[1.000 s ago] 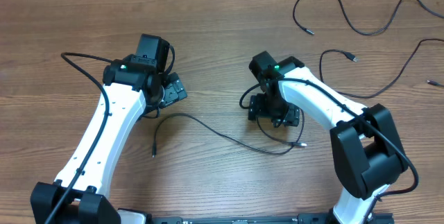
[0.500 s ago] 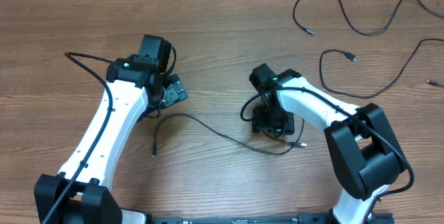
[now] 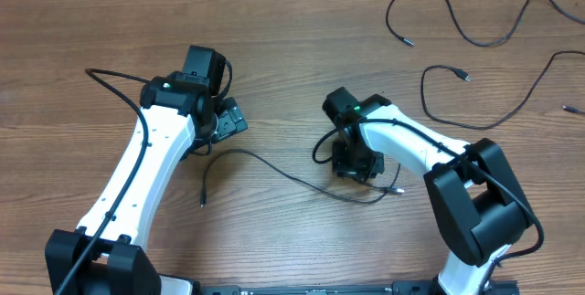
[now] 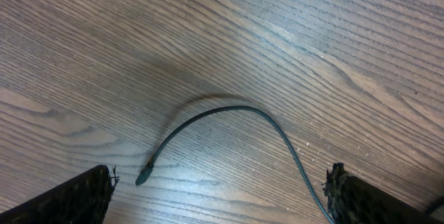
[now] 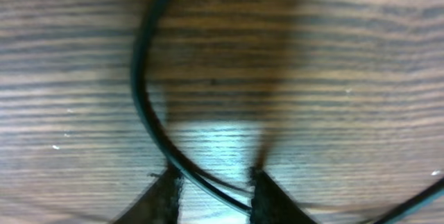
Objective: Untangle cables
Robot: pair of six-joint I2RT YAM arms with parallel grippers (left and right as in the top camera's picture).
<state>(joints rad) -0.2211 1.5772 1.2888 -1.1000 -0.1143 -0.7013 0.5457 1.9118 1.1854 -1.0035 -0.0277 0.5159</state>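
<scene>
**Right end effector narrow about a cable; left one wide and empty**

The right end effector (image 5: 215,177) is down at the table (image 3: 292,57) with its jaws drawn narrow. In the right wrist view its two fingers (image 5: 165,195) stand at the bottom edge, and a cable (image 5: 137,78) runs between them. It comes down from the top, bows to the left, then slants across the gap from the left finger toward the right one. Bare wood shows in the gap beside the cord, so the jaws are not clamped on it.

Seen from overhead, this end effector sits on the right part of the long cable, just beside its pale-tipped plug (image 3: 395,188). From there the cord runs left across the middle of the table, rises in an arc and drops to its tip (image 4: 142,177).

The left end effector (image 4: 220,182) stands near that arc, jaws wide apart, holding nothing. In the left wrist view the tip lies on the wood just beside one finger, not touched.

Other cables (image 3: 484,45) lie loose at the far right of the table, well apart from both end effectors.
</scene>
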